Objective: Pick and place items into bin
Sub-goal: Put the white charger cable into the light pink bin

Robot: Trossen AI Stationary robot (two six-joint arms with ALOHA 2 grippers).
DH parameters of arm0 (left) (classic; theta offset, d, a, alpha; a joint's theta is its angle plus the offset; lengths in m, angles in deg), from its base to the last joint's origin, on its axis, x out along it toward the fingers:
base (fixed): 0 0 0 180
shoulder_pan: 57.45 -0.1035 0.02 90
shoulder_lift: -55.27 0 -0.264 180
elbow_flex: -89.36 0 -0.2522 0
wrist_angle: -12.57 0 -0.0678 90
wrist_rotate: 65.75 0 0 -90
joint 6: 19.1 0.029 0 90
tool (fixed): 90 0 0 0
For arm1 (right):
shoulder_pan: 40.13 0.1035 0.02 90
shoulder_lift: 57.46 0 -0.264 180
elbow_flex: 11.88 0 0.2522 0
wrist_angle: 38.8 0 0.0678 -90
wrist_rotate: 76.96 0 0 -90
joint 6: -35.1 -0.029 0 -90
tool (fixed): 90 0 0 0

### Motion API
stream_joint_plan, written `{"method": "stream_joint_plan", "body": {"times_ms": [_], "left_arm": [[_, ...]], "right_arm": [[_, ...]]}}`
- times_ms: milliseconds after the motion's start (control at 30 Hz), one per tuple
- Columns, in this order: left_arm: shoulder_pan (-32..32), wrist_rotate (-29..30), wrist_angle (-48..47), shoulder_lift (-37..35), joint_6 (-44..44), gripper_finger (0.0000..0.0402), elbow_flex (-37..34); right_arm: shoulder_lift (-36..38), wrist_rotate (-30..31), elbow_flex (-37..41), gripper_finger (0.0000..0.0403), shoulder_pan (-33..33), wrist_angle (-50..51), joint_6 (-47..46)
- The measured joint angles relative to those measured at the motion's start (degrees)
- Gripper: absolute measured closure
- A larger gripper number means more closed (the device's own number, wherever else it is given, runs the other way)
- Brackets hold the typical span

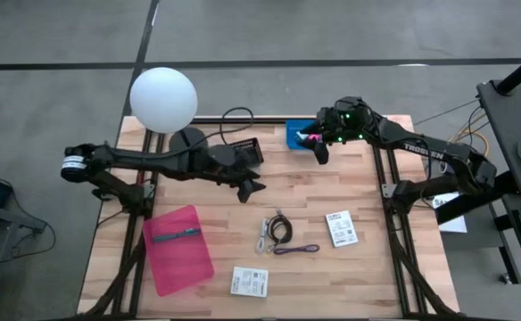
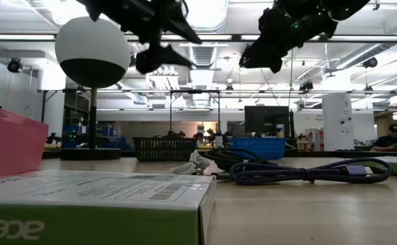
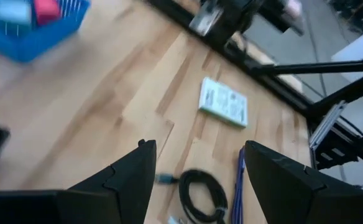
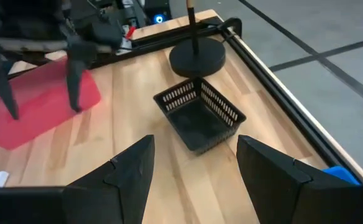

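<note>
A blue bin (image 1: 298, 134) sits at the upper centre of the high view, near the table's far edge, holding a pink cube (image 3: 46, 9) and a pale teal cube (image 3: 12, 11) side by side. A black mesh bin (image 1: 245, 148) stands just left of it, empty inside. In the lower middle lie a coiled black cable (image 1: 280, 229) and, just below it, a stretched purple cable (image 1: 297, 249). One white printed packet (image 1: 341, 228) lies flat to the right of the cables, another (image 1: 249, 282) at bottom centre. A teal pen (image 1: 177, 235) rests on a pink sheet (image 1: 179, 263) at lower left.
</note>
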Motion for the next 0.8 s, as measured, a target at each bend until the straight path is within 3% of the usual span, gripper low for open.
{"method": "stream_joint_plan", "body": {"times_ms": [433, 700, 800], "left_arm": [[3.28, -8.41, 0.13, 11.79, -24.61, 0.0174, 0.0], [6.6, -8.0, -0.06, 14.37, -31.61, 0.0174, 0.0], [7.99, -4.22, -0.34, 14.55, -33.77, 0.0174, 0.01]], "right_arm": [[-4.21, 0.18, 0.3, 0.0188, 0.6, 3.0, 0.12], [-6.29, 0.18, 0.32, 0.0188, 0.67, 2.94, 0.17], [-6.77, 0.18, 0.32, 0.0188, 0.75, 2.95, 0.17]]}}
